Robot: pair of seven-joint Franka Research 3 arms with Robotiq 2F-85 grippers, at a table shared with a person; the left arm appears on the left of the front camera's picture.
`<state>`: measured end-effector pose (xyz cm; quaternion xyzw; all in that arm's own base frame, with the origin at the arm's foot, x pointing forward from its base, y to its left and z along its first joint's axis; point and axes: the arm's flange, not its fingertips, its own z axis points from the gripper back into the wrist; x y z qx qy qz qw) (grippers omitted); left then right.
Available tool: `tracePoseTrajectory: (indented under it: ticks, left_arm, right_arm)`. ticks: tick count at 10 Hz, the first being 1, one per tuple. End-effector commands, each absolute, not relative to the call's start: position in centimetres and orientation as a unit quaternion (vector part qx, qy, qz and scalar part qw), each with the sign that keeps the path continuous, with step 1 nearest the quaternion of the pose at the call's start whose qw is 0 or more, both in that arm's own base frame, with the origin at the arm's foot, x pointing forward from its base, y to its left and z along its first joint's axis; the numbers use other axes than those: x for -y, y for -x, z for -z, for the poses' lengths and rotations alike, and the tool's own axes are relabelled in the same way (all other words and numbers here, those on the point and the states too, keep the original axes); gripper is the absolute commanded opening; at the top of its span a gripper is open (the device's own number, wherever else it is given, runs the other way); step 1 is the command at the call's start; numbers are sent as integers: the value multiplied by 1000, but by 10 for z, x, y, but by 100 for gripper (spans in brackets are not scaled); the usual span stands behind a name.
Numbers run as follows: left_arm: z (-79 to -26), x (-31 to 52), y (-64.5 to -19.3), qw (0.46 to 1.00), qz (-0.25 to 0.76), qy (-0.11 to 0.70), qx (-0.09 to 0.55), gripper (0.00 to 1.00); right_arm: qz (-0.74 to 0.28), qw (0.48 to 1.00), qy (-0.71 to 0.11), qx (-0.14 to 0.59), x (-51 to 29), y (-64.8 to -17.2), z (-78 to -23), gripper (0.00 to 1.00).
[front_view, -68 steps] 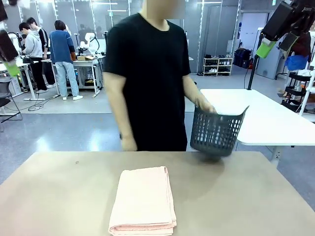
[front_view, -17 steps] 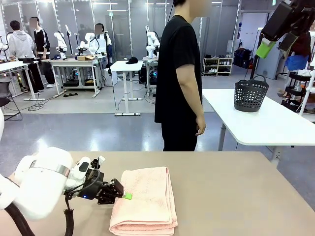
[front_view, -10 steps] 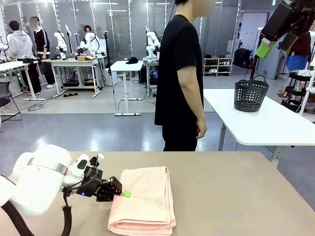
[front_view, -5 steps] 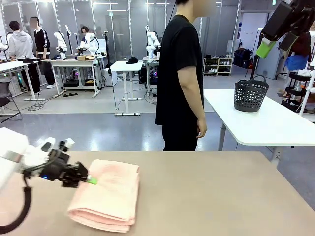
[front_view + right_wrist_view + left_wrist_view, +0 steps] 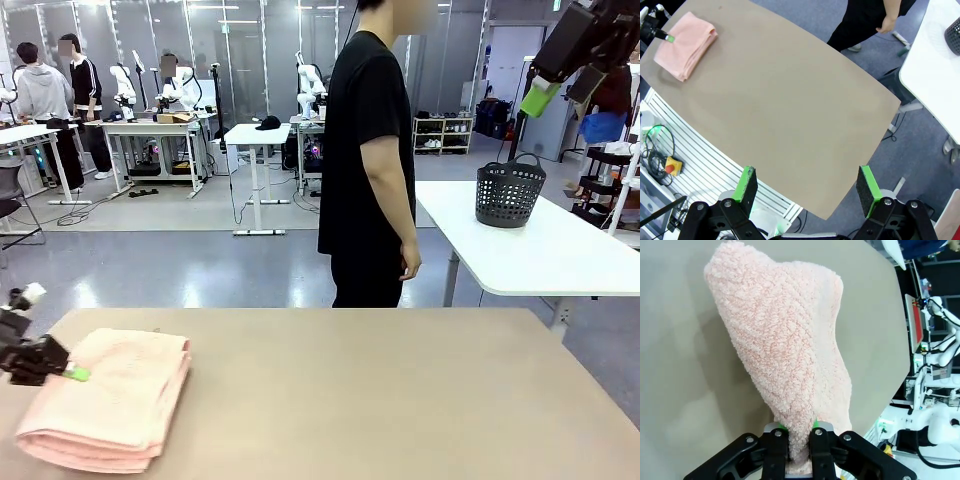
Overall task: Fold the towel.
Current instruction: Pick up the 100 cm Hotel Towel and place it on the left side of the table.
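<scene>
Nearest the camera, at the table's point(image 5: 400, 390) left edge, the left gripper point(image 5: 62, 374) pinches the near-left edge of the folded towel point(image 5: 110, 400), its green pads pressed together on the cloth. In the left wrist view the fingers point(image 5: 775, 445) clamp a fold of the pink towel point(image 5: 785, 355), and the rest of it stretches away over the tan tabletop point(image 5: 675, 365). The towel lies folded in several layers at the left end of the table, well apart from the bare middle. Beyond the far edge stands a person point(image 5: 372, 160) in a black shirt, side-on. Farther right, a dark basket point(image 5: 510, 192) sits on a white table point(image 5: 530, 250). High at the upper right, the right gripper point(image 5: 560, 85) hangs above everything with its jaws spread wide; its own camera looks down past its fingers point(image 5: 746, 186) at the whole table point(image 5: 790, 110).
</scene>
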<state>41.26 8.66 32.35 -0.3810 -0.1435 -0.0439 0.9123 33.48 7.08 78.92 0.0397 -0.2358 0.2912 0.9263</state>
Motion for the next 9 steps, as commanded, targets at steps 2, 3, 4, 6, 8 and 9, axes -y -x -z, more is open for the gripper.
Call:
tracePoseTrajectory:
  ticks: [2, 3, 4, 6, 8, 9]
  left_arm:
    - [-329, -144, -416, 915, 77, 369, 147, 14]
    - [-330, -157, -414, 915, 79, 366, 148, 14]
    - [-328, -167, -413, 922, 78, 349, 151, 14]
    - [-322, -173, -413, 926, 75, 339, 151, 14]
    - [-320, -171, -413, 928, 69, 331, 155, 53]
    - [-322, -170, -412, 930, 70, 322, 161, 82]
  right_arm:
    - [-291, 926, -36, 237, -70, -335, -790, 100]
    - [-291, 926, -36, 237, -70, -335, -790, 100]
    - [-291, 926, -36, 237, -70, -335, -790, 100]
    - [-291, 926, -36, 237, -70, -335, -790, 100]
    - [-291, 926, -36, 237, -70, -335, -790, 100]
    - [-291, 926, -36, 237, -70, -335, -790, 100]
